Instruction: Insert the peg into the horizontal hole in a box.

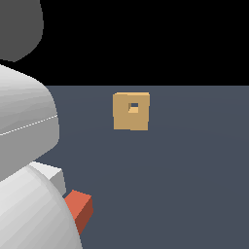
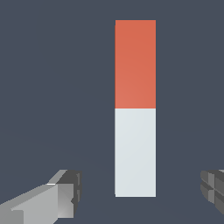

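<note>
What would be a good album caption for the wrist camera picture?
Open claw above the peg, half red-orange and half white, lying flat on the dark floor.

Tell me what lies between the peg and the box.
Nothing: in the exterior view only bare grey floor separates the peg from the box.

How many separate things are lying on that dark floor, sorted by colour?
Red-orange and white: 1, the peg
Tan: 1, the box with its square hole
Total: 2
</note>
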